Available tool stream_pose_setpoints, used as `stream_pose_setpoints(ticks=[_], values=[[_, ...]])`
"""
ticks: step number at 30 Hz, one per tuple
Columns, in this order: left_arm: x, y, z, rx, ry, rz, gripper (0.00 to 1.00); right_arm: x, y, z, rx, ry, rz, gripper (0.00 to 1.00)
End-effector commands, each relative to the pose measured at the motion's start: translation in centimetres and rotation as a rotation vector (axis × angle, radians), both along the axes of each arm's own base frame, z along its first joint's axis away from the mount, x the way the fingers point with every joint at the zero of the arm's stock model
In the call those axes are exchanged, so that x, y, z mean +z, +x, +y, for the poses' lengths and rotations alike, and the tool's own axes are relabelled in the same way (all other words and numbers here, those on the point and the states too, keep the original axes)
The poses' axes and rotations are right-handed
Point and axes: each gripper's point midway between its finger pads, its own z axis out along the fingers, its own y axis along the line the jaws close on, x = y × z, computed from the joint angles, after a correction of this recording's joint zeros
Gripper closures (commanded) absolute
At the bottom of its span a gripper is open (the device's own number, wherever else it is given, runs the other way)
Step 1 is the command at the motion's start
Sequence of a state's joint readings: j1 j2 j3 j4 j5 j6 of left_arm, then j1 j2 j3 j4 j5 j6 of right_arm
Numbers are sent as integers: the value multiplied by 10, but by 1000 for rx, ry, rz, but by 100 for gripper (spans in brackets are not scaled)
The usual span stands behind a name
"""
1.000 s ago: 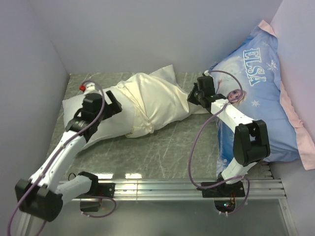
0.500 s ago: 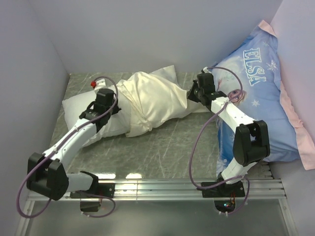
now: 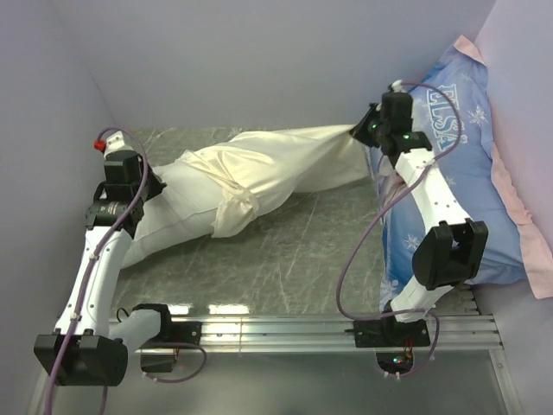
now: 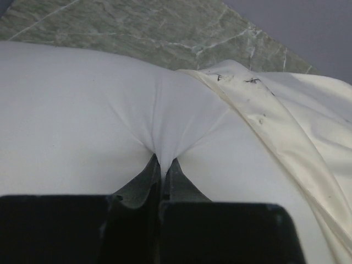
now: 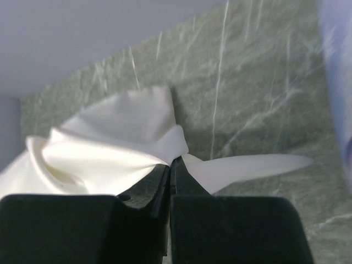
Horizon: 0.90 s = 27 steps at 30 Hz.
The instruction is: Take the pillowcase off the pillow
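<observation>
The cream pillowcase [image 3: 276,164] lies stretched across the marble table, from the left side to the far right. My right gripper [image 3: 363,131] is shut on its closed end; in the right wrist view the bunched pillowcase [image 5: 110,148] fans out from the gripper [image 5: 171,160]. The white pillow [image 3: 168,229] sticks out of the case's open end at the left. My left gripper [image 3: 149,186] is shut on a pinch of the pillow. The left wrist view shows white pillow [image 4: 71,110] cloth puckered into the gripper [image 4: 163,162], with the pillowcase hem [image 4: 275,124] to the right.
A large blue Elsa-print pillow [image 3: 467,173] with a pink edge leans in the right corner, just behind the right arm. Grey walls [image 3: 52,104] close in the left, back and right. A metal rail [image 3: 294,328] runs along the near edge.
The left gripper shut on the pillow and drew it left. The right gripper pulled the pillowcase end up and to the right, stretching the case long and baring more pillow.
</observation>
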<state>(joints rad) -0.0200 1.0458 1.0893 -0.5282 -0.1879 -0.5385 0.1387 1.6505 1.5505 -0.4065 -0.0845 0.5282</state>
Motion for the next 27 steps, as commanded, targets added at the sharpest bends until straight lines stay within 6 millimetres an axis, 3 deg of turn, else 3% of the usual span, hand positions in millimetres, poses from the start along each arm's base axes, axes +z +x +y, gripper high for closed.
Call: stream_pose_setpoints(ticks=[1,3,4,10,17,23,27], values=[[36,-2,31,99,44,-132,100,107,6,-84,-247,-48,-228,100],[32,-4,31,107,34,-130,100,126,3,-90,-269,-29,-259,100],[32,-6,33,116,35,-135,100,132,3,-110,-319,-5,-274,100],[26,-9,39,131,19,-130,100,188,2,-122,-389,49,-383,100],[9,-8,39,131,-7,-111,100,257,-26,-163,-518,66,-542,100],[-1,-7,44,144,-31,-104,100,292,-33,-174,-536,86,-604,100],[-3,-4,41,132,-53,-109,100,299,-32,-173,-508,106,-625,100]])
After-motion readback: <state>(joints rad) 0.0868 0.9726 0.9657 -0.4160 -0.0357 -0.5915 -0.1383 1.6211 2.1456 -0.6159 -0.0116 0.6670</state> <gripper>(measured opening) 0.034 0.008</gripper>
